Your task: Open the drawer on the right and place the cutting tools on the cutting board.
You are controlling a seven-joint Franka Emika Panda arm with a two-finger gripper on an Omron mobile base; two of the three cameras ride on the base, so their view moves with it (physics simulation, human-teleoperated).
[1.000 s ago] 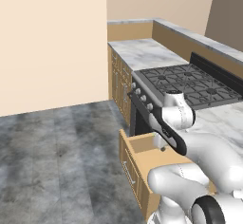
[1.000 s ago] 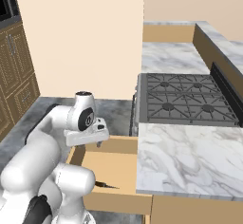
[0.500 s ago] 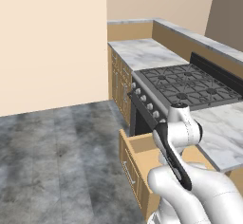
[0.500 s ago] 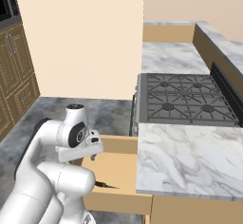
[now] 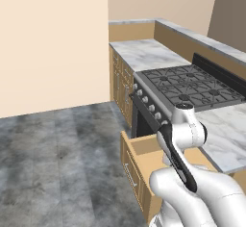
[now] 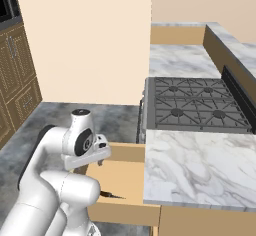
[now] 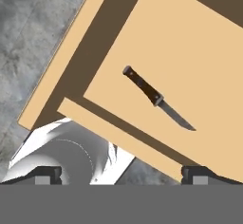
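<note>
So the drawer (image 7: pixel 156 52) is already pulled out, and a dark-handled knife (image 7: pixel 156 97) lies mid-frame on its floor in the hand view. The gripper (image 7: pixel 121 173) hovers above, jaws wide, holding nothing. Next I'd guess: drop down, line up across the handle.

The arm (image 5: pixel 182 139) has folded lower over the open drawer (image 6: pixel 120 180) — apparently nearer the base.

Peach walls (image 5: pixel 53 43) meet a mottled grey tile floor (image 5: pixel 57 158), with a marble worktop (image 6: pixel 200 165), black gas stove (image 6: pixel 195 105) and tan wooden cabinets (image 6: pixel 17 75).
</note>
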